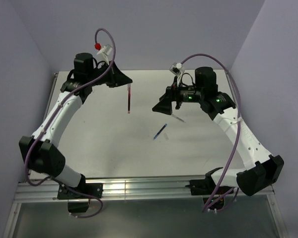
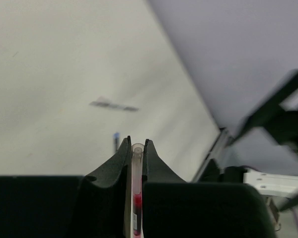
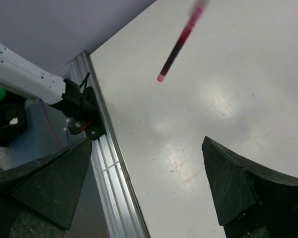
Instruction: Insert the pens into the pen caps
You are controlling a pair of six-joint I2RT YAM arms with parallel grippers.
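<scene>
Blue pen (image 1: 160, 131) lies loose on table (image 1: 89, 148), nearest. Beyond it, right gripper (image 3: 147, 148) hovers, fingers wide, empty. Farthest, left gripper (image 2: 137, 144) pinches red pen (image 1: 129, 101), hanging upright. Red probably already capped; another clear cap lies near the blue pen.

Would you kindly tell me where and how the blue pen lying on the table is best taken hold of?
Grip the blue pen around the middle of its shaft, coming straight down from above with the jaws across its length. It lies flat and slanted on the table, with some bare surface along both long sides, so the open right end effector should probably fit around it.
</scene>
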